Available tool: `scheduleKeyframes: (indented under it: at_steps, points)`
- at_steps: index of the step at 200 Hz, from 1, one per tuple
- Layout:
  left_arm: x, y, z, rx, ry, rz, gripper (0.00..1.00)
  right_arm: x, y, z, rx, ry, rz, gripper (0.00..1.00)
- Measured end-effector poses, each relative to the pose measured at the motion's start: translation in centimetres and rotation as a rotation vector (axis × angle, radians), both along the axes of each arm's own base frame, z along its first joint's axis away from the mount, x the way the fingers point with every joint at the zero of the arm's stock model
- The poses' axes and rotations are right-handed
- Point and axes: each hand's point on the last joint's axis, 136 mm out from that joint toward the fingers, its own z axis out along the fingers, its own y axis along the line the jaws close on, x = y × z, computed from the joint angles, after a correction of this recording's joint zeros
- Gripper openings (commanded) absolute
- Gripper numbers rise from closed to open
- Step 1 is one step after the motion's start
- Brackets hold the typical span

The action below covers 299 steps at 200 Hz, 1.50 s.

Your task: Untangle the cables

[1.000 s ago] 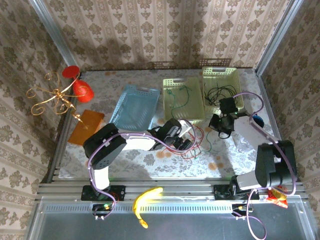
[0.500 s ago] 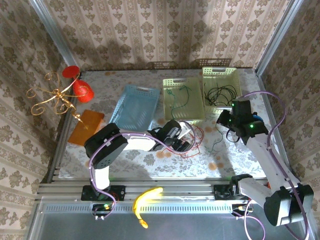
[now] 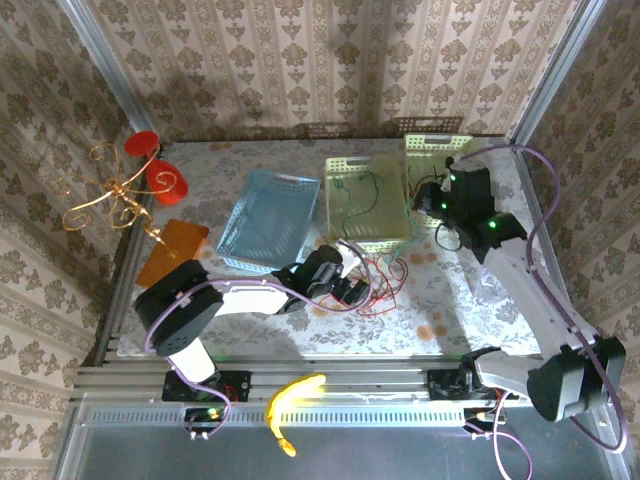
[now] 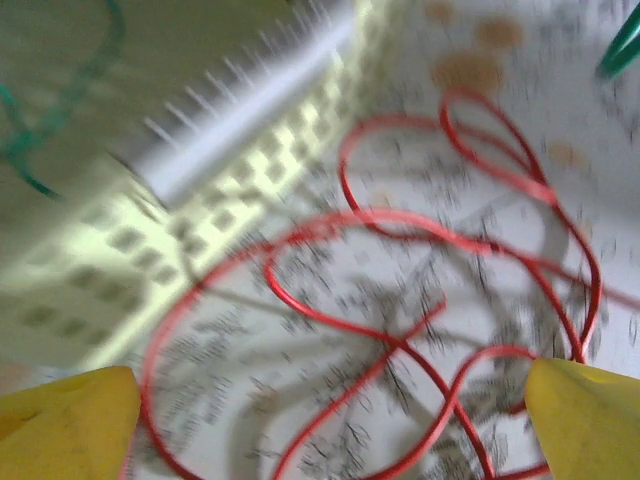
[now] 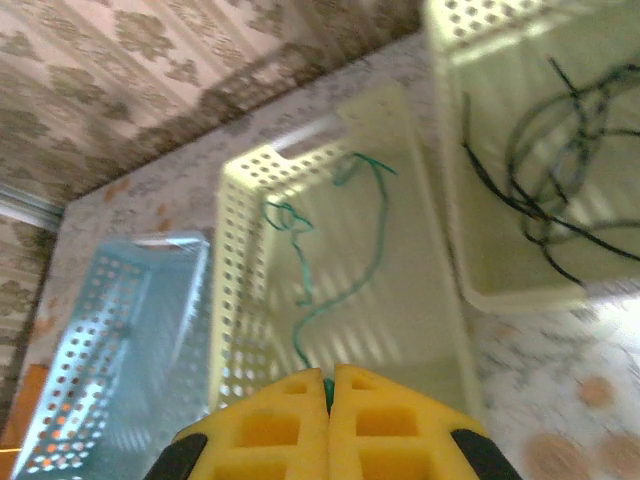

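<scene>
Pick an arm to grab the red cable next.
Left. Its open pincer hangs right over the red cable on the table; the right pincer is shut on a green cable, up over the pale green basket.

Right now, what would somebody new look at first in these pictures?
A thin red wire sprawls in tangled loops on the flowery table, just ahead of the open left gripper. A thin green wire snakes through the middle pale yellow plastic basket, and another is pinched in the shut right gripper.
</scene>
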Motion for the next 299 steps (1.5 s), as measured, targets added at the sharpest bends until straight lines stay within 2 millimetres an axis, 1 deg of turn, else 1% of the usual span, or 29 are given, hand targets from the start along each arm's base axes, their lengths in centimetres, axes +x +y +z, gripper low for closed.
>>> scheduleKeyframes:
  at_steps: [18, 34, 48, 63, 89, 105, 109, 112, 120, 125, 133, 138, 150, 168, 175, 188, 221, 231, 238, 252, 268, 283, 299]
  points:
    - [1.4, 1.0, 2.9, -0.061, -0.054, 0.095, 1.0, 2.1, 1.3, 1.0, -0.007, -0.029, 0.006, 0.0]
    - [2.4, 2.3, 4.2, -0.088, -0.081, 0.173, 1.0, 4.0, 1.8, 1.1, -0.027, -0.039, -0.011, 0.0]
    - [3.0, 3.4, 4.0, -0.08, -0.088, 0.225, 1.0, 5.8, 2.2, 0.6, -0.053, -0.033, -0.036, 0.0]
    - [3.1, 4.3, 3.2, -0.055, -0.078, 0.261, 1.0, 7.8, 2.5, -0.1, -0.076, -0.027, -0.056, 0.0]
    - [3.0, 5.0, 2.4, -0.025, -0.059, 0.288, 1.0, 10.8, 3.3, -2.4, -0.102, 0.019, -0.062, 0.0]
    - [3.0, 5.2, 2.1, -0.02, -0.053, 0.298, 1.0, 12.4, 4.3, -4.4, -0.103, 0.075, -0.034, 0.0]
    - [3.0, 5.2, 2.1, -0.019, -0.052, 0.299, 1.0, 12.7, 4.6, -4.9, -0.101, 0.088, -0.025, 0.03]
    - [2.9, 5.2, 2.1, -0.018, -0.05, 0.3, 1.0, 12.9, 4.9, -5.4, -0.098, 0.1, -0.014, 0.08]
    - [2.9, 5.3, 2.0, -0.017, -0.047, 0.301, 1.0, 13.2, 5.5, -6.6, -0.093, 0.135, 0.012, 0.3]
    - [2.9, 5.2, 2.0, -0.017, -0.047, 0.3, 1.0, 13.3, 5.9, -7.4, -0.086, 0.158, 0.024, 0.39]
    - [2.9, 5.2, 2.0, -0.018, -0.045, 0.297, 1.0, 13.0, 6.3, -8.7, -0.087, 0.195, 0.046, 0.48]
    - [2.8, 5.1, 2.0, -0.019, -0.043, 0.294, 1.0, 12.7, 6.5, -9.4, -0.088, 0.217, 0.057, 0.51]
    - [2.6, 4.9, 1.9, -0.021, -0.034, 0.273, 1.0, 11.8, 6.7, -10.4, -0.099, 0.253, 0.075, 0.52]
    - [1.8, 4.1, 1.6, -0.012, -0.016, 0.211, 1.0, 10.2, 6.8, -10.6, -0.115, 0.264, 0.096, 0.52]
    - [1.4, 3.8, 1.4, -0.007, -0.006, 0.179, 1.0, 9.5, 6.6, -10.3, -0.118, 0.263, 0.099, 0.52]
    - [0.5, 2.8, 1.0, 0.002, 0.02, 0.108, 0.99, 7.9, 6.4, -9.3, -0.12, 0.245, 0.106, 0.52]
    - [-1.3, -0.6, -0.1, 0.044, 0.07, -0.055, 0.98, 4.5, 5.1, -5.1, -0.101, 0.157, 0.1, 0.51]
    - [-1.9, -1.6, -0.6, 0.06, 0.078, -0.1, 0.97, 3.7, 4.8, -4.4, -0.098, 0.14, 0.096, 0.51]
    - [-2.3, -2.1, -0.9, 0.073, 0.083, -0.128, 0.97, 3.1, 4.5, -4.3, -0.098, 0.136, 0.094, 0.5]
    - [-3.2, -3.2, -1.5, 0.103, 0.085, -0.185, 0.97, 2.0, 4.0, -4.8, -0.106, 0.147, 0.088, 0.5]
    - [-4.4, -3.8, -1.9, 0.148, 0.074, -0.25, 0.96, 0.6, 3.2, -6.2, -0.125, 0.183, 0.079, 0.5]
    - [-5.4, -4.2, -1.9, 0.185, 0.056, -0.301, 0.96, -0.8, 2.6, -7.4, -0.142, 0.218, 0.073, 0.49]
    - [-6.2, -4.7, -1.6, 0.203, 0.035, -0.342, 0.96, -1.8, 2.1, -8.1, -0.155, 0.238, 0.066, 0.49]
